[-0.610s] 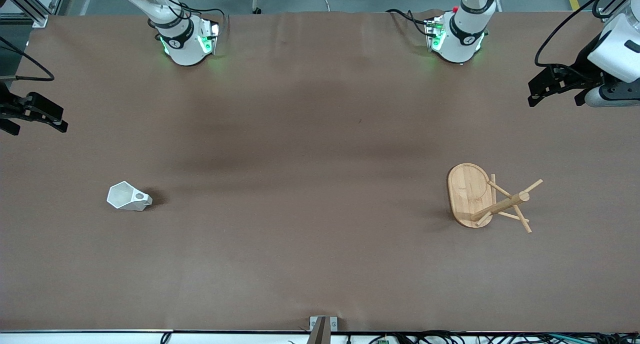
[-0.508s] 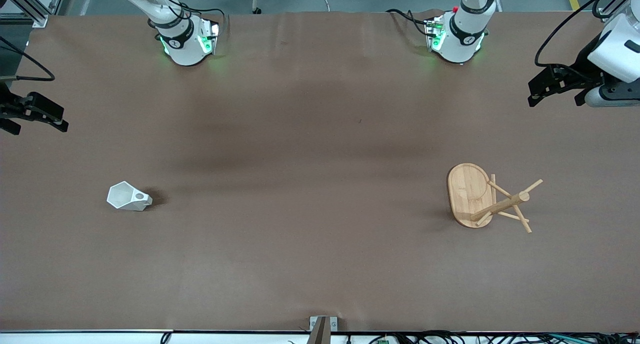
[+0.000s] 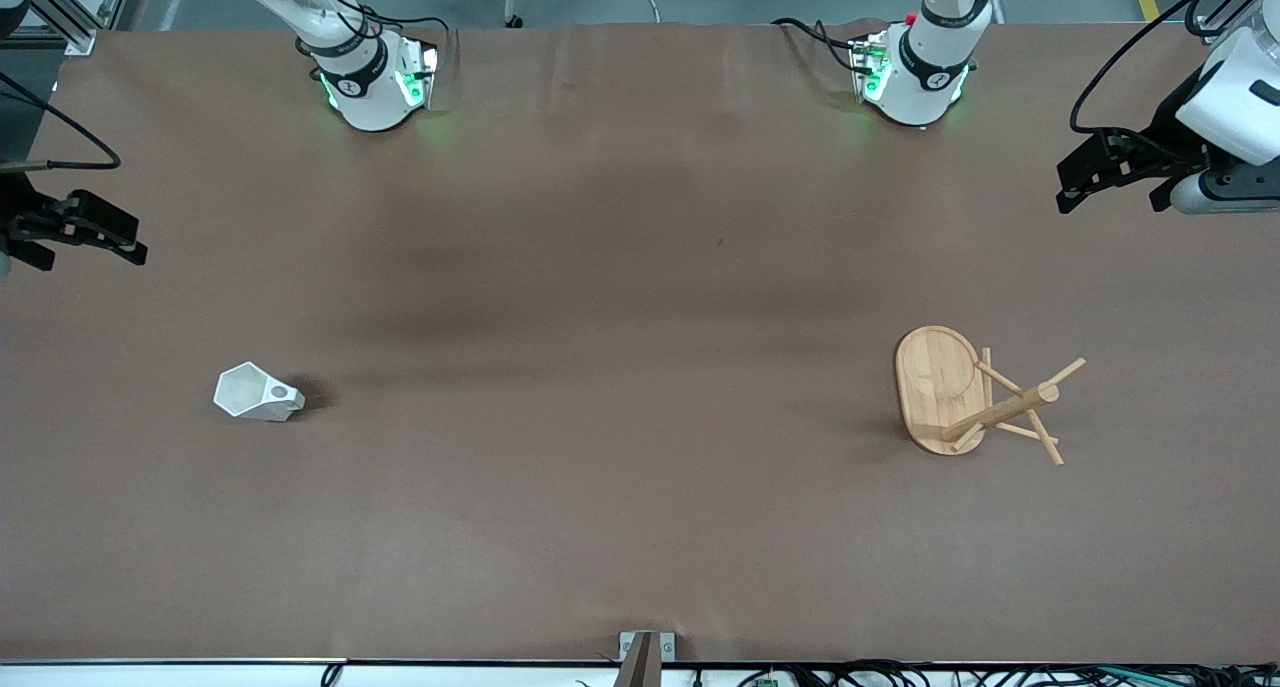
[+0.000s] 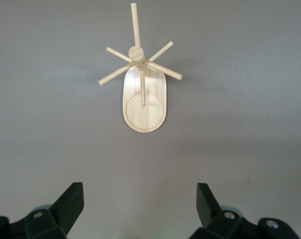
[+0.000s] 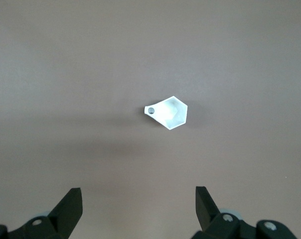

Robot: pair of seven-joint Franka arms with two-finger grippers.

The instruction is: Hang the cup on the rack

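While both hover, left pincer (image 3: 1110, 177) and right pincer (image 3: 85, 237) seemingly gape wide, empty.

Count on desk (image 3: 640, 527): one white cup (image 3: 256, 393); one bamboo rack (image 3: 975, 399). Rack has one oval base, one central post, six pegs visible. Arms: two, each with one tool, left tool (image 3: 1112, 174) and right tool (image 3: 78, 235).

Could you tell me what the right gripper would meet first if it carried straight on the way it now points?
Probably bare table. The right gripper, fingers open, looks down at the brown surface, and the cup lies ahead of that line and slightly aside, so it would likely be missed, though depth is hard to judge.
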